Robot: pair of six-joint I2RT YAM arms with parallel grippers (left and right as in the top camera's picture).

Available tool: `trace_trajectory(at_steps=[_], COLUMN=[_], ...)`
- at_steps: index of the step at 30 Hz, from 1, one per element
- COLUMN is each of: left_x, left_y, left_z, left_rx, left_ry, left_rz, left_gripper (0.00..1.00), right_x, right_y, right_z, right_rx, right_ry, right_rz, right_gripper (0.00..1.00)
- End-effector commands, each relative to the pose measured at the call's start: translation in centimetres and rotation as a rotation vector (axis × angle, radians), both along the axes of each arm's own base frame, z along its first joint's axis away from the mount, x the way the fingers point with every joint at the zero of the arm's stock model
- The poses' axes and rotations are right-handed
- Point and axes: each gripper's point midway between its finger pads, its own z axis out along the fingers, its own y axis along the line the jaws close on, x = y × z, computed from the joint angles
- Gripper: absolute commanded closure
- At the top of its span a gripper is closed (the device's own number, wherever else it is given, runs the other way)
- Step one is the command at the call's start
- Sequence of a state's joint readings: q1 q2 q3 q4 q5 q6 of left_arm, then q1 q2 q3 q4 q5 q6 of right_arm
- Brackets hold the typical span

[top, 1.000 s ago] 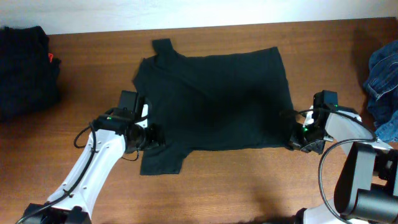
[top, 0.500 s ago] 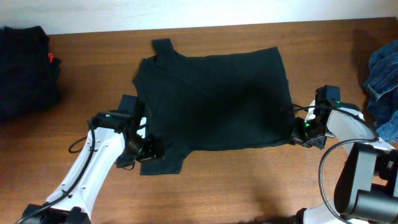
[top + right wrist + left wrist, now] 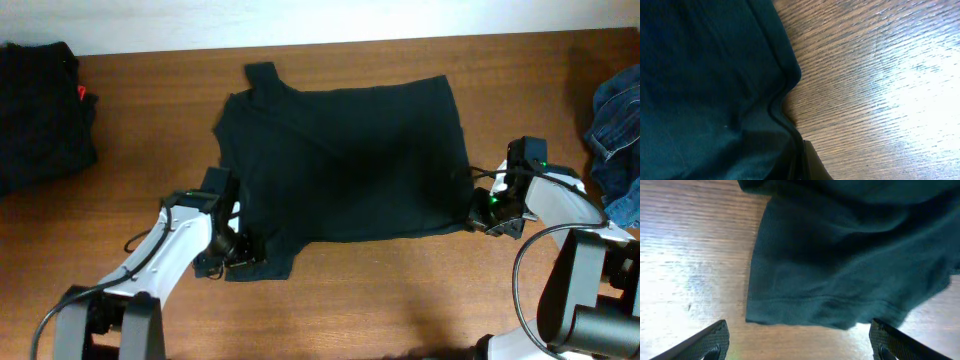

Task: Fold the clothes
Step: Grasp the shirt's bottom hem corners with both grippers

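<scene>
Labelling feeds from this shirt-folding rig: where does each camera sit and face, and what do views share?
Overhead: fixed above the table, facing straight down on the T-shirt; both arms show, with left pincer and right pincer.
Left wrist: on the left arm, facing down at the sleeve; its open fingertips frame the bottom corners.
Right wrist: on the right arm, close over the T-shirt's edge, which its shut pincer seems to pinch.
Shared: every view shows T-shirt and table.

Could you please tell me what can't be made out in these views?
Overhead: the dark pile is cut off by the left edge; its garments cannot be told apart.
Overhead: the denim is cut off by the right edge.
Right wrist: the right fingers sit mostly below the bottom edge; the shirt hides their grip.
</scene>
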State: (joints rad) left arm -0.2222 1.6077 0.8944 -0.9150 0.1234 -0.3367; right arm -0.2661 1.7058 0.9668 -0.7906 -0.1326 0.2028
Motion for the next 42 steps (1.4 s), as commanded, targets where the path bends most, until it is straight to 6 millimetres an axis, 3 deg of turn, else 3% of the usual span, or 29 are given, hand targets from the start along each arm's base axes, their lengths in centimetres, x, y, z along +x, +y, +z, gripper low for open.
trace_trajectory(at_steps=[1,5,7,13,15,21,22,24,25,31,37,42], left_x=[-0.4,-0.2,-0.2,-1.1,-1.3,-1.3,-1.3,-1.3,-1.2,-0.4,1.3,3.4], left_y=[0.2,0.2,0.2,0.4,0.5,0.4,0.4,0.4,0.4,0.3,-0.1,-0.5], left_z=[-1.0,-1.7,-2.1,-3.2,-3.5,-3.8,-3.8,-3.7,-3.7,-2.2,1.0,3.6], left_rx=[0.008,0.006,0.004,0.006,0.006,0.002,0.002,0.002,0.003,0.005,0.005,-0.005], left_ry=[0.013,-0.010,-0.020,-0.013,-0.014,-0.023,-0.023,-0.024,-0.024,-0.017,-0.014,-0.060], left_rz=[0.010,0.009,0.010,0.010,0.010,0.010,0.010,0.010,0.010,0.008,0.008,0.008], left_gripper=[0.11,0.11,0.18,0.21,0.26,0.59,0.67,0.94,0.99,0.99,0.99,0.99], right_x=[0.5,0.5,0.5,0.5,0.5,0.5,0.5,0.4,0.4,0.1,-0.2,0.8], right_y=[-0.4,-0.4,-0.4,-0.4,-0.4,-0.4,-0.4,-0.4,-0.4,-0.3,-0.1,-0.3], right_z=[0.2,0.2,0.2,0.2,0.2,0.2,0.2,0.2,0.2,0.2,0.7,2.1], right_rx=[-0.012,-0.012,-0.012,-0.012,-0.012,-0.012,-0.012,-0.011,-0.011,-0.008,0.002,0.002], right_ry=[-0.010,-0.009,-0.009,-0.009,-0.009,-0.009,-0.009,-0.006,-0.006,0.005,0.028,0.018], right_rz=[0.000,0.000,0.000,0.000,0.000,0.000,0.000,0.000,0.000,0.000,-0.001,-0.019], right_gripper=[0.96,0.96,0.96,0.96,0.96,0.95,0.95,0.95,0.95,0.96,0.96,0.96])
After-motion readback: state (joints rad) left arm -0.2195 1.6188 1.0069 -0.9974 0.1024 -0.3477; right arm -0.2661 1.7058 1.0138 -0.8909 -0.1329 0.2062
